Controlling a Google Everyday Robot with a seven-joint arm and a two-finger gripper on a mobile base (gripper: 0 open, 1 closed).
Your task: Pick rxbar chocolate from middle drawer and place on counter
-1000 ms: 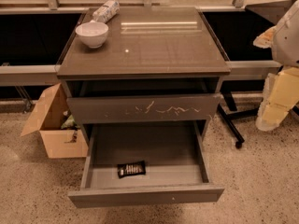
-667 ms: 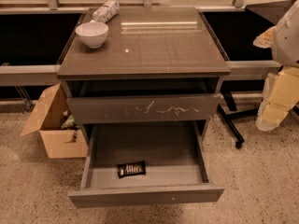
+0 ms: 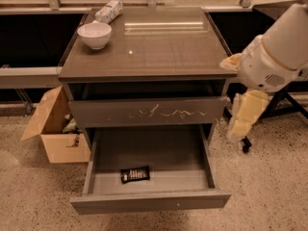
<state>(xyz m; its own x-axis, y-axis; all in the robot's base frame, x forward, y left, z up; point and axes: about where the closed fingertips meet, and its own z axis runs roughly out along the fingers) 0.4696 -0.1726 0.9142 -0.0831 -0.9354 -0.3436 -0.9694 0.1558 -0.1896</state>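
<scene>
Camera view showed the rxbar chocolate lying flat in the open middle drawer, near its front wall. I judged it light, fairly stiff and slick-wrapped, best pinched across its narrow width. The gripper hung beside the counter, at its right; it was fully open.

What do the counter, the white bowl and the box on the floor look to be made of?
Counter: glossy brown-grey slab, maybe laminate or glass-topped; it mirrors a bright streak. Bowl: smooth white, likely ceramic, could be plastic. Box: plain brown cardboard, flaps open. The gripper hangs right of the scratched drawer.
</scene>
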